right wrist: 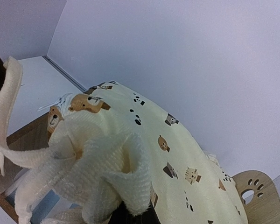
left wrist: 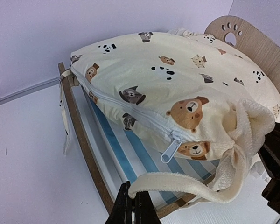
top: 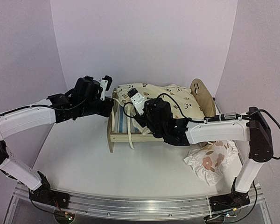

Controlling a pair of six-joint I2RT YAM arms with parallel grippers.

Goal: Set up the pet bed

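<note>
The pet bed [top: 119, 136] stands mid-table, its paw-print headboard [top: 201, 95] to the right and its striped base [left wrist: 116, 144] partly bare at the foot end. A cream cushion [top: 154, 93] printed with small animals lies bunched over the bed, its zipper facing the foot. My left gripper [left wrist: 133, 198] is shut on a tie string [left wrist: 186, 179] at the cushion's near corner. My right gripper [right wrist: 135, 215] is shut on the cushion's bunched corner fabric [right wrist: 116, 172], the jaws mostly hidden under it. In the top view both grippers meet at the bed's foot end.
A small white ruffled pillow [top: 210, 158] with red-brown flowers lies on the table at the right, beside my right arm. Another tie string [left wrist: 64, 121] hangs over the footboard's far corner. Pale walls close in behind the bed.
</note>
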